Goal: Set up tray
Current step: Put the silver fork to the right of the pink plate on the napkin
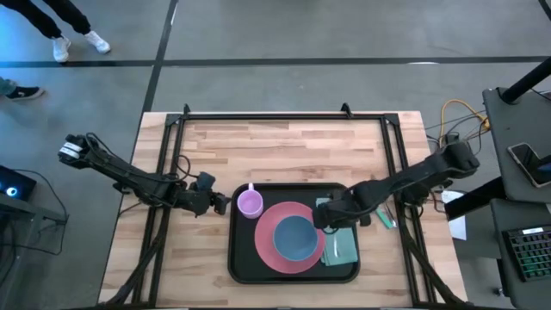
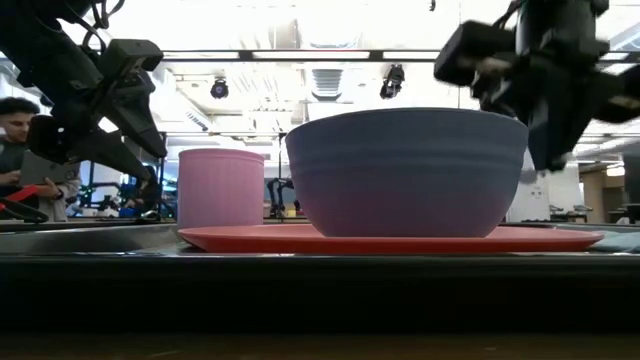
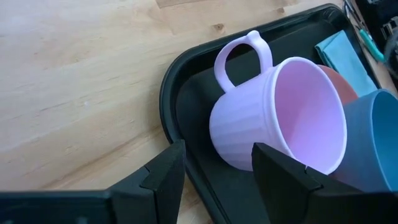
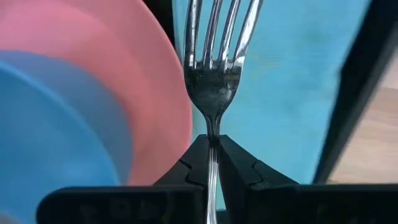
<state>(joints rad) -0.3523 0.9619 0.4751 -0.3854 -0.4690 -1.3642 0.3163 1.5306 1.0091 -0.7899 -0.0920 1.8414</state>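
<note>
Currently my left gripper [image 1: 225, 202] hovers open just off the tray's [image 1: 241, 267] left edge, near the mug [image 1: 250, 203]. Plate [image 1: 269, 245] and bowl [image 1: 296, 238] sit mid-tray. My right gripper [image 1: 320, 219] clamps a fork [image 4: 214, 68] over the napkin [image 1: 343, 245] by the tray's right edge.

i work at a pale butcher-block wooden table [image 1: 284, 146] edged by a black metal frame [image 1: 267, 114]. under it lies a grey concrete floor [image 1: 284, 34] crossed by dark seams. at the far left corner of that floor, someone's legs end in 2 white sneakers [image 1: 77, 45], and another dark shoe [image 1: 26, 91] shows at the edge. to my right stands a dark side desk [image 1: 516, 146] with a black keyboard [image 1: 527, 251]. looking level across the table, i see a bright white ceiling with black track spotlights [image 2: 219, 88], and a seated person [image 2: 18, 130] at the far left.
</note>
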